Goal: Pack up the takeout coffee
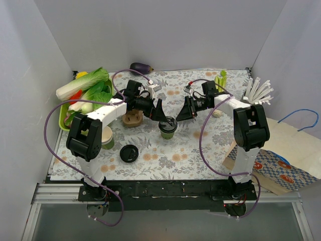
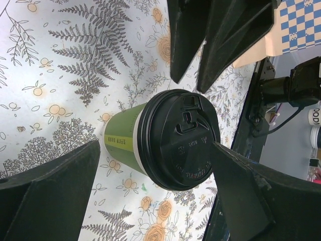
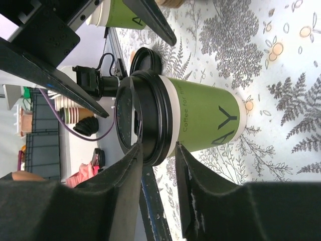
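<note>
The takeout coffee (image 1: 167, 126), a green paper cup with a black lid, stands upright mid-table. It also shows in the left wrist view (image 2: 175, 138) and the right wrist view (image 3: 200, 120). My left gripper (image 1: 161, 116) is wide open and straddles the cup (image 2: 155, 145), with one fingertip (image 2: 220, 155) at the lid's edge. My right gripper (image 1: 184, 115) is just right of the cup. Its jaws stand a narrow gap apart at the lid rim (image 3: 158, 148), holding nothing that I can see.
A loose black lid (image 1: 129, 153) and stacked lidless green cups (image 1: 106, 138) sit front left. A tray of vegetables (image 1: 83, 93) is at the left, an eggplant (image 1: 141, 67) at the back, white utensils (image 1: 258, 90) back right, and a checked paper bag (image 1: 278, 160) off the table's right edge.
</note>
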You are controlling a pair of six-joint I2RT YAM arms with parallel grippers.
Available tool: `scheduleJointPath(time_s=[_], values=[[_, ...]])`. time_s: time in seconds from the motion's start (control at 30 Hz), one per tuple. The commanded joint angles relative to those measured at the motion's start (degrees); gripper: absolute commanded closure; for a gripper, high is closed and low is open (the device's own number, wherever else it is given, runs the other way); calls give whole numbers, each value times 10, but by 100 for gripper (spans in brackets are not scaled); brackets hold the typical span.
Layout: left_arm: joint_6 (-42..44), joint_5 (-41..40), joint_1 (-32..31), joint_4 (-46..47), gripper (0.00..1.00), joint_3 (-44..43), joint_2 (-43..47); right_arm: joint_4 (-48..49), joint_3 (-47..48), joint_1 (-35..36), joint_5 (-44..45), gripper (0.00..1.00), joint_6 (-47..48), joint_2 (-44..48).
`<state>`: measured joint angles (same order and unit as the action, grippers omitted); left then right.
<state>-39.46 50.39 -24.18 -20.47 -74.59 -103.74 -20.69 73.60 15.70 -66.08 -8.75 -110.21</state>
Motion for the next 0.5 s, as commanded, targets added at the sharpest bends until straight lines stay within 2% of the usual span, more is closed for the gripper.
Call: scheduleJointPath(time_s=[0.0,0.1,0.13,0.2,0.47], values=[[4,15,-2,5,7,-11,26,-35,46,-4,10,49,56,10],[1,15,-1,0,5,-10,38,-59,58,-3,30,35,83,23],[-1,12,1,-3,5,-9,44,-65,58,-3,32,20,86,28],[-11,0,2,-12,4,2,45,-69,53,-3,33,8,86,32],[-112,42,19,37,4,74,71,-63,11,9,-19,4,86,33]])
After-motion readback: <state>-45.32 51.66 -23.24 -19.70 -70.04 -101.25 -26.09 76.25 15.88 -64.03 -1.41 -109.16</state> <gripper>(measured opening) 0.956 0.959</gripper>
